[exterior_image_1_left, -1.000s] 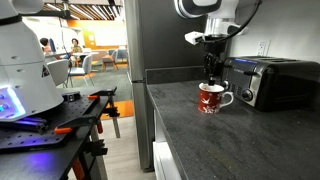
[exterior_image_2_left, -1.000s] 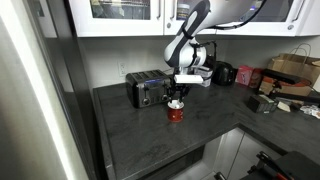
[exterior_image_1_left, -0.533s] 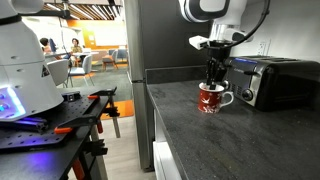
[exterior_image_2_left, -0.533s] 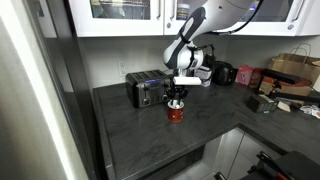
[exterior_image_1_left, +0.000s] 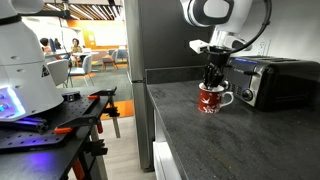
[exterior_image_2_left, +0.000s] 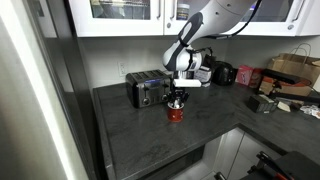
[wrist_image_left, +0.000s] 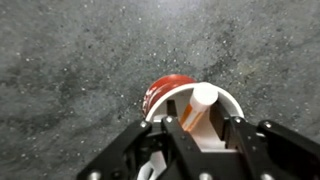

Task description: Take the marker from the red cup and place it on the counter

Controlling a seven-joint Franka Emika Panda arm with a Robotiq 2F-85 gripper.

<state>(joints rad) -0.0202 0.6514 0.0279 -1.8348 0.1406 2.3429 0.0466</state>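
The red cup (exterior_image_1_left: pixel 211 98) stands on the dark grey counter (exterior_image_1_left: pixel 230 140), in front of the toaster; it also shows in the other exterior view (exterior_image_2_left: pixel 176 112). In the wrist view the cup (wrist_image_left: pixel 165 92) is seen from above, and the orange marker (wrist_image_left: pixel 199 112) with its pale cap leans inside it. My gripper (wrist_image_left: pixel 200 125) is lowered into the cup's mouth, with one finger on each side of the marker, still closing in on it. In both exterior views the gripper (exterior_image_1_left: pixel 212 80) (exterior_image_2_left: pixel 177 98) points straight down into the cup.
A black-and-steel toaster (exterior_image_1_left: pixel 275 80) stands close behind the cup, also seen in an exterior view (exterior_image_2_left: pixel 147 88). The counter's front edge (exterior_image_1_left: pixel 152 130) drops to the floor. A black table with orange clamps (exterior_image_1_left: pixel 70 115) stands apart. Boxes (exterior_image_2_left: pixel 290 72) sit at the counter's far end.
The gripper has come down a little, so that its fingers now reach into the cup around the marker. The cup has not moved.
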